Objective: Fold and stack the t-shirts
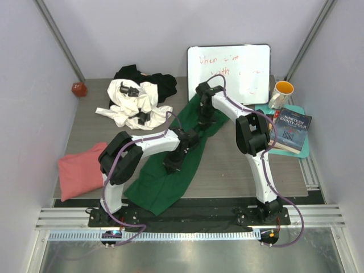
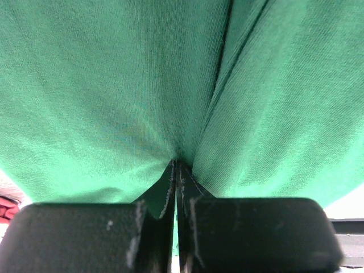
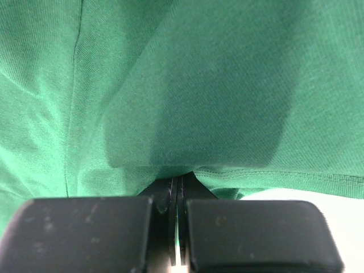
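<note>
Green tee (image 1: 161, 185) lies diagonal across mid tabletop (image 1: 239, 170), near end at front edge. L pincer (image 2: 177, 166) & R pincer (image 3: 179, 182) both clamped on it. Bare room btwn arms' right side; white tee (image 1: 122, 108) + black tee (image 1: 165, 84) heaped far-left, pink tee (image 1: 79, 169) near-left.

Top view: black t-shirt (image 1: 165, 84) mostly buried under white t-shirt (image 1: 122, 94); outline not traceable. Tips of left gripper (image 1: 172, 165) and right gripper (image 1: 203, 120) sunk in dark green t-shirt (image 1: 162, 185); jaws unseen there. Both wrist views: green cloth fills frame, shirt's edges cut off, table (image 1: 239, 165) almost wholly hidden. Whiteboard (image 1: 230, 71) red writing too faint to read in full. Teal mat (image 1: 298, 108) partly covered by book (image 1: 291, 131).
</note>
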### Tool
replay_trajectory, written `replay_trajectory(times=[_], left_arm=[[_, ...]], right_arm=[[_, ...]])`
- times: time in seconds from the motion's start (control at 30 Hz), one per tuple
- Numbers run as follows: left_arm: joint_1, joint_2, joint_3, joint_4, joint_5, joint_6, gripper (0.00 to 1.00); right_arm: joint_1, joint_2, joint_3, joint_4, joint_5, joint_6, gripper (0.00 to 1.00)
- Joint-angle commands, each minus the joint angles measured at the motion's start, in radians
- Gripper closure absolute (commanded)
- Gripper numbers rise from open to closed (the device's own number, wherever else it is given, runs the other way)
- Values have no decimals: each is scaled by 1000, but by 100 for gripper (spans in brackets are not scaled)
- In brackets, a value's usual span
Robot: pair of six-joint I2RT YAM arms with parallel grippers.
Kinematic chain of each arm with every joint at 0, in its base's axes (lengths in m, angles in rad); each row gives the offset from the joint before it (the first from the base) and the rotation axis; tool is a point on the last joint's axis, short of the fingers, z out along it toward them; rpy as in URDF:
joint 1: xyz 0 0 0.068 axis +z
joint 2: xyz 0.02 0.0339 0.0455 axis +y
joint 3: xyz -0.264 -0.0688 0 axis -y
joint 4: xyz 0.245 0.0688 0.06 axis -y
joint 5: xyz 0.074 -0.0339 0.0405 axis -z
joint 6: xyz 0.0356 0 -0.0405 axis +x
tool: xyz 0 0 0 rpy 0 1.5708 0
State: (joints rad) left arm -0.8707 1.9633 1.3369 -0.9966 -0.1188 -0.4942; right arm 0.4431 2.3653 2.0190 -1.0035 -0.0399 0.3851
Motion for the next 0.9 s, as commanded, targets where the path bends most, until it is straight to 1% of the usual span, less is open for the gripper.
replay_trajectory(times=[0.0,0.1,0.2,0.27,0.43,0.63,0.87], left_arm=[[-13,8,19,-11,24,-15,100],[-10,23,25,-1,34,-15,100],[-10,39,33,-2,16,-12,100],[-10,46,42,-5,13,-4,100],[-10,68,80,-5,16,14,100],[-11,49,90,10,56,42,100],[-10,59,79,1,27,46,100]], right_arm=[[3,80,-20,79,113,9,99],[-15,74,-39,39,146,24,99],[-43,22,-117,43,143,49,99],[-58,-9,-196,66,132,72,99],[-132,-127,-347,111,100,107,99],[-179,-156,-396,118,89,106,99],[-187,-179,-445,147,81,126,99]])
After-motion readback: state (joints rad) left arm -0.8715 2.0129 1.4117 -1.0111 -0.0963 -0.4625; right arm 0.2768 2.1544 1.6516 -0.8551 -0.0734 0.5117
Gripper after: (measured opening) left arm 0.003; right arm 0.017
